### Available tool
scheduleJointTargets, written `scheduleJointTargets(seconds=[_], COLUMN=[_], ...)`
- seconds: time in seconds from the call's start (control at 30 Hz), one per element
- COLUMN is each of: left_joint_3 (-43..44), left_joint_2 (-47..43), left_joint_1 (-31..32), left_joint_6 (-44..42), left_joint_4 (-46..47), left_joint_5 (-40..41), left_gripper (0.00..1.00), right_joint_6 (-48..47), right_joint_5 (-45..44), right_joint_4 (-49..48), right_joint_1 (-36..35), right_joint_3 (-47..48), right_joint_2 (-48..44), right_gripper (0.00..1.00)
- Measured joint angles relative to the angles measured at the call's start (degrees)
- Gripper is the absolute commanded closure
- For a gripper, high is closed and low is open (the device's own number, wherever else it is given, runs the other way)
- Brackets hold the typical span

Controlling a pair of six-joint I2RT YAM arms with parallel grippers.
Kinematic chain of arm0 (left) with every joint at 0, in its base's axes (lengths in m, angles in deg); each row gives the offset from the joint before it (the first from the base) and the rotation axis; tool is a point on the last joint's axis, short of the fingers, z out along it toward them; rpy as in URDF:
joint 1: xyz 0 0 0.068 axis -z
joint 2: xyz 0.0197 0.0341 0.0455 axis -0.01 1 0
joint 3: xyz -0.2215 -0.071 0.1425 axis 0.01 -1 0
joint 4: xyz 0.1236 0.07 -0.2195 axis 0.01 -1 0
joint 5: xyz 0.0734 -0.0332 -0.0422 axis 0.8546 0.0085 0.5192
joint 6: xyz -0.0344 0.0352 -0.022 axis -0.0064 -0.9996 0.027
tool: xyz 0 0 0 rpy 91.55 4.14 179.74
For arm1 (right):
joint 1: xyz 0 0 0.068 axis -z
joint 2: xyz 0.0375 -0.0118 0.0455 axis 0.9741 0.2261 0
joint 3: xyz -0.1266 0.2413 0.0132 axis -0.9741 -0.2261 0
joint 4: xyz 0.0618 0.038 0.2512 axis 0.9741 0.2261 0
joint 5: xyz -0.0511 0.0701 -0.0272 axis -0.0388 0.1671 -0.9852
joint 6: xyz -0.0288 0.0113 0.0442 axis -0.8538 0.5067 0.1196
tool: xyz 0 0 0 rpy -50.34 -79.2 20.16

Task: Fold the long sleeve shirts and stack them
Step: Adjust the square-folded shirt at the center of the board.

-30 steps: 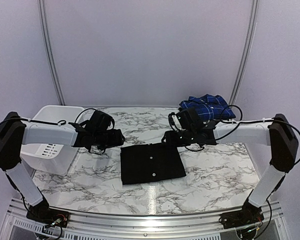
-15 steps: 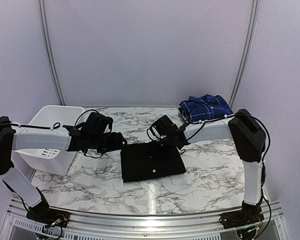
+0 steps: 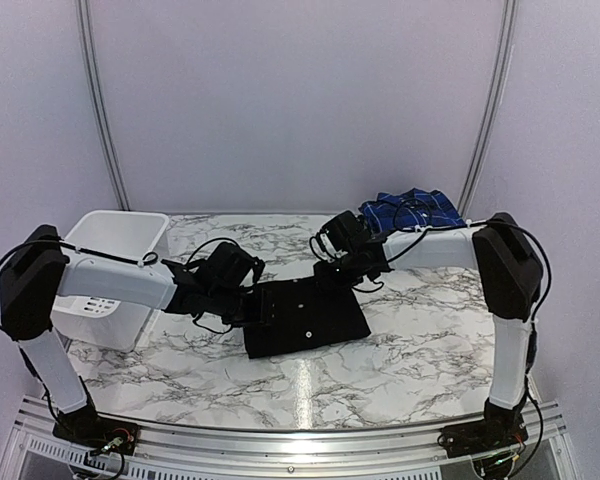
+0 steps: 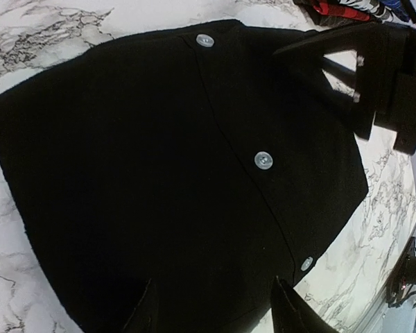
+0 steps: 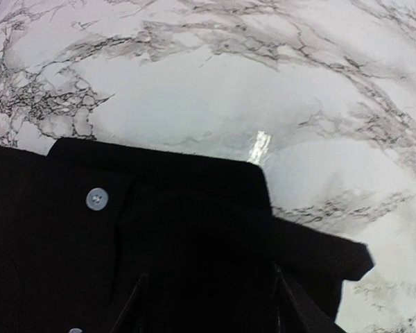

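A folded black long-sleeve shirt (image 3: 308,318) lies flat mid-table, its light buttons (image 4: 263,159) facing up. My left gripper (image 3: 252,300) hovers low over the shirt's left edge, open; in the left wrist view (image 4: 213,281) both fingers straddle black cloth. At the shirt's far right corner my right gripper (image 3: 338,268) stands open, and its wrist view (image 5: 209,272) has the fingers spread over the folded collar edge (image 5: 159,159). A folded blue-and-white plaid shirt (image 3: 416,211) sits at the back right, partly hidden by the right arm.
A white plastic basket (image 3: 108,262) stands at the left edge of the marble table (image 3: 410,350), close to the left arm. A strip of red plaid cloth (image 4: 336,8) shows at the top of the left wrist view. Straight rails rise behind the table.
My left gripper has moved right, from beside the basket to the shirt's left edge. The right gripper has settled at the shirt's far right corner. Both jaws have narrowed a little.
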Motion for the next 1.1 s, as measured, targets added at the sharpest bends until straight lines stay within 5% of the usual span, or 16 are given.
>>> scheduleJointTargets(seconds=[0.23,0.47,0.7,1.1], left_joint_3=[2.80,2.54,1.55,-1.62], left_joint_2=[5.27,5.66,5.64,-1.20], left_joint_1=[0.87,0.92,0.94,-0.66], left_joint_6=[0.13,0.33,0.46,6.08], left_joint_4=[0.22,0.28,0.28,-2.93], left_joint_5=[-0.52,-0.48,-0.11,5.14], left_gripper=[0.50,0.50,0.50,0.47], right_joint_6=[-0.92,-2.27,-3.39,-2.86], right_joint_5=[1.57,2.82,3.21,-1.60], right_joint_4=[-0.83,-1.38,-0.83,2.80], right_joint_1=[4.09,5.20,5.25,-2.64], right_joint_3=[1.68,6.19,8.83,-0.76], right_joint_2=[2.78,8.39,8.98,-5.92], right_gripper=[0.63,0.41,0.37,0.29])
